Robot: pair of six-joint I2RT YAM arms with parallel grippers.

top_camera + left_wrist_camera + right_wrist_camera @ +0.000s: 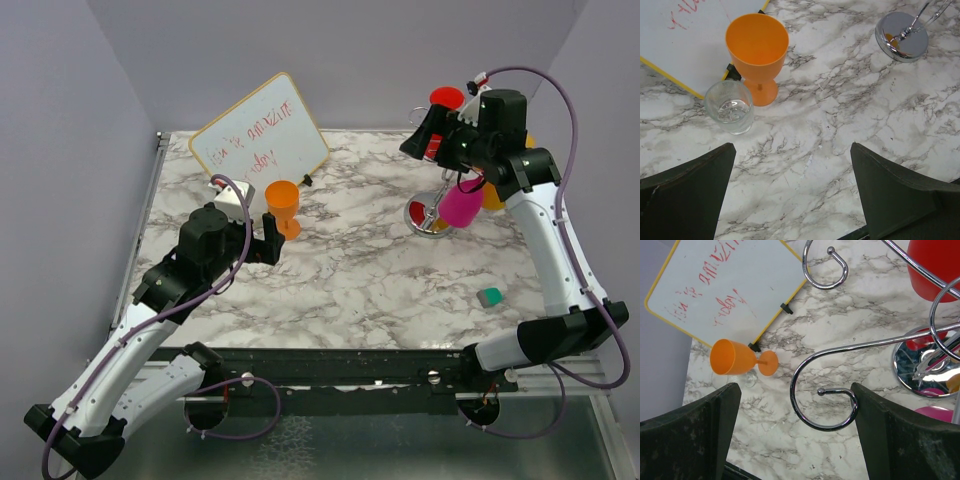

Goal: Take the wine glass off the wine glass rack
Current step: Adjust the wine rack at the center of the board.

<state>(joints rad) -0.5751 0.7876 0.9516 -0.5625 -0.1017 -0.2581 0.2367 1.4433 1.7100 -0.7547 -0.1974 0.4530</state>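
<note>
The wine glass rack (432, 208) is a silver wire stand at the right rear, with a round mirrored base (922, 365) and curled scroll arms (805, 410). A pink wine glass (461, 204) hangs from it, with a red one (446, 98) at the far side. My right gripper (420, 135) is open and empty above the rack's left side; one scroll arm lies between its fingers (900, 440) in the wrist view. An orange wine glass (283, 203) stands upright on the table. My left gripper (270, 235) is open and empty just before it (757, 50).
A whiteboard (260, 135) with red writing leans at the rear left. A small clear glass (730, 107) stands beside the orange glass. A small teal block (489, 296) lies at the front right. The rack base also shows in the left wrist view (901, 36).
</note>
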